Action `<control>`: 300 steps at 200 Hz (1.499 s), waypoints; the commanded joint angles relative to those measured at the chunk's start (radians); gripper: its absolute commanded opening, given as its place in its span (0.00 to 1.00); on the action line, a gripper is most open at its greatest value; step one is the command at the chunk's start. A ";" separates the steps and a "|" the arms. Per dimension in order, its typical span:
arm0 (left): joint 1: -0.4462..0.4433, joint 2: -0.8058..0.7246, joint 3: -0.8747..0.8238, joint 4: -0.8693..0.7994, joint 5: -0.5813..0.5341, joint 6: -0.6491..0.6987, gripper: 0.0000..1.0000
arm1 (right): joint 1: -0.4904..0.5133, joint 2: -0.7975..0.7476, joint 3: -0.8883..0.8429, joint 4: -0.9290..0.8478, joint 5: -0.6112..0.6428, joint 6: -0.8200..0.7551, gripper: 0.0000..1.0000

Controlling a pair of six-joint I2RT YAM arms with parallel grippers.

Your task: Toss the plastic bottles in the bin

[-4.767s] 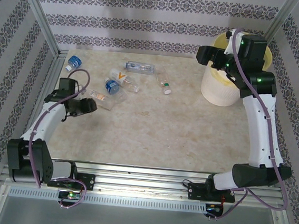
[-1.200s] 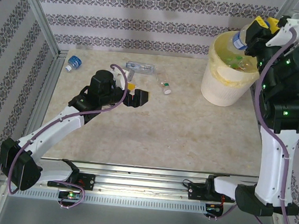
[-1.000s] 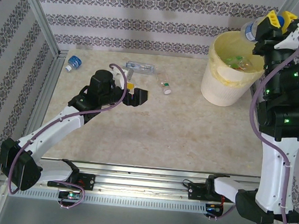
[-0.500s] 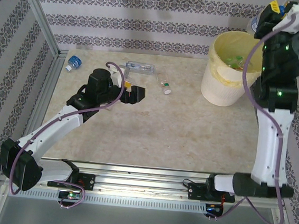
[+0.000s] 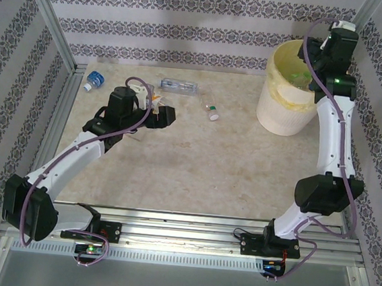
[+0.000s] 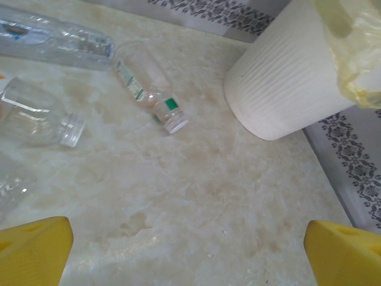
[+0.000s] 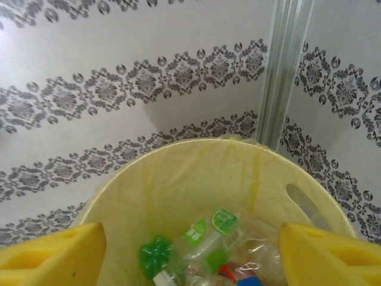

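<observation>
Bin [image 5: 280, 114]: is standing at the far right of the table [image 5: 229, 167], with a yellow liner [image 6: 351, 53] hanging over its rim.
Bottles in the bin [image 7: 208, 250]: are lying in a heap at the bottom of the bin, with green labels and one green bottle [image 7: 156, 253] showing among the clear ones.
Right gripper [image 7: 190, 262]: is hanging above the bin's mouth and looking down into it; its yellow fingers [image 7: 50, 256] are standing wide apart with nothing between them.
Left gripper [image 6: 190, 256]: is hovering high over the table, well to the left of the bin, its fingers spread wide and gripping nothing.
Small bottle [image 5: 212, 110]: is lying on its side left of the bin, the nearest loose bottle to it, showing a green label.
Long clear bottle [image 5: 178, 86]: is lying farther left of the bin than the small bottle.
Capped clear bottle [image 6: 36, 116]: is lying on its side, farther from the bin again, close to the left gripper.
Blue-capped bottle [image 5: 96, 78]: is lying farthest from the bin, across the table.
</observation>
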 commanded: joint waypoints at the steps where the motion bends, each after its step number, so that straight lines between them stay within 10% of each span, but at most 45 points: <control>1: 0.033 0.012 0.000 -0.054 -0.024 -0.066 1.00 | 0.000 -0.119 -0.002 0.005 -0.094 0.018 0.82; 119: 0.162 0.195 0.129 -0.307 -0.099 -0.196 1.00 | 0.050 -0.297 -0.098 -0.101 -0.488 0.062 0.98; 300: 0.244 0.449 0.299 -0.449 -0.087 -0.188 1.00 | 0.261 -0.427 -0.212 -0.189 -0.464 0.047 0.98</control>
